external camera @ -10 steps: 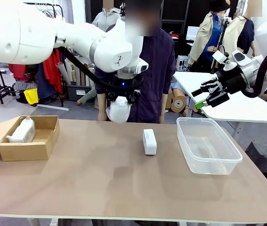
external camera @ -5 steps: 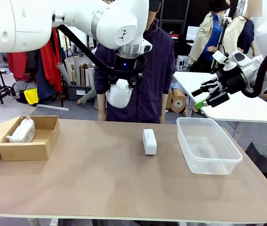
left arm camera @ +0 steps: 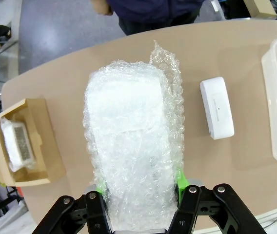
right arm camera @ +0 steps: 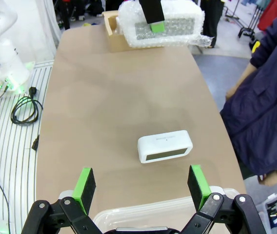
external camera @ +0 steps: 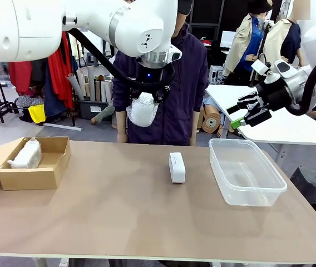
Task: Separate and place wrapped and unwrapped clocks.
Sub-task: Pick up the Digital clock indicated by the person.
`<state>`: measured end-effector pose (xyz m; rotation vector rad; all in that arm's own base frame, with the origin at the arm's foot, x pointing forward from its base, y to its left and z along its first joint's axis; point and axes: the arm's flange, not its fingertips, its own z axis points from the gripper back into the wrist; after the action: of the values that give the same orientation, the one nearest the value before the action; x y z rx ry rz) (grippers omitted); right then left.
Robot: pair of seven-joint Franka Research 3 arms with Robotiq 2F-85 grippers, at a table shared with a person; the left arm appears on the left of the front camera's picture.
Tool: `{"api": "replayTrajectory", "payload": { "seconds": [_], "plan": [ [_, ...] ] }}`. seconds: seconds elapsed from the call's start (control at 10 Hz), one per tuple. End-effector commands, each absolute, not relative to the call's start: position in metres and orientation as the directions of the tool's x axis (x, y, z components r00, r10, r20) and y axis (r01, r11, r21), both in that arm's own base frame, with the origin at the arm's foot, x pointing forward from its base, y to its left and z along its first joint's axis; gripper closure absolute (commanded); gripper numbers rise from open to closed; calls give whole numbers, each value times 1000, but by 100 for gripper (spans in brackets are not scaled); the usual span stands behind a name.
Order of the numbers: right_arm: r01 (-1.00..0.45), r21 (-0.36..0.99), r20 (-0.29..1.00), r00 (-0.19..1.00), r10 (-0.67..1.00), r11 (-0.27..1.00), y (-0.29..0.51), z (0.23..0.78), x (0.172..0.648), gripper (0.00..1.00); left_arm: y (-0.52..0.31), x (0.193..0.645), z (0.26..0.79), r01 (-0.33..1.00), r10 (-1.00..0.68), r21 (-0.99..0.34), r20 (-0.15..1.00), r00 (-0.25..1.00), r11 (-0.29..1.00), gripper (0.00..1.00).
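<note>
Brown board covers the table (external camera: 119,217), matte and bare over most of its width. Far left on it sits an open cardboard box (external camera: 30,179) with one bubble-wrapped clock (external camera: 25,154) lying inside. Behind it, red garments (external camera: 58,78) hang in the room. Above the table's far edge the left gripper (external camera: 146,100) hangs clamped on the second wrapped clock (external camera: 143,114), in front of a person (external camera: 188,83) in dark clothes. The unwrapped clock (external camera: 176,167) lies mid-table, near a clear tub (external camera: 216,169). High at right, the right gripper (external camera: 241,115) spreads its jaws wide, holding nothing, before a white table (external camera: 280,130).
</note>
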<state>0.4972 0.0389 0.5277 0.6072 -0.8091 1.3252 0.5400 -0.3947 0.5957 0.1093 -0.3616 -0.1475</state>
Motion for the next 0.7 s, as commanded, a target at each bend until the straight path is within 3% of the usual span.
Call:
{"api": "replayTrajectory", "payload": {
  "seconds": [0.0, 0.6],
  "plan": [
    [-986, -66, 804, 40, 594, 155, 40, 530, 496, 0, -393, 539, 600, 109, -148, 130, 346, 927, 985, 100],
    [-986, -66, 804, 40, 594, 155, 40, 530, 496, 0, -393, 539, 600, 109, -148, 130, 346, 927, 985, 100]
  ]
}}
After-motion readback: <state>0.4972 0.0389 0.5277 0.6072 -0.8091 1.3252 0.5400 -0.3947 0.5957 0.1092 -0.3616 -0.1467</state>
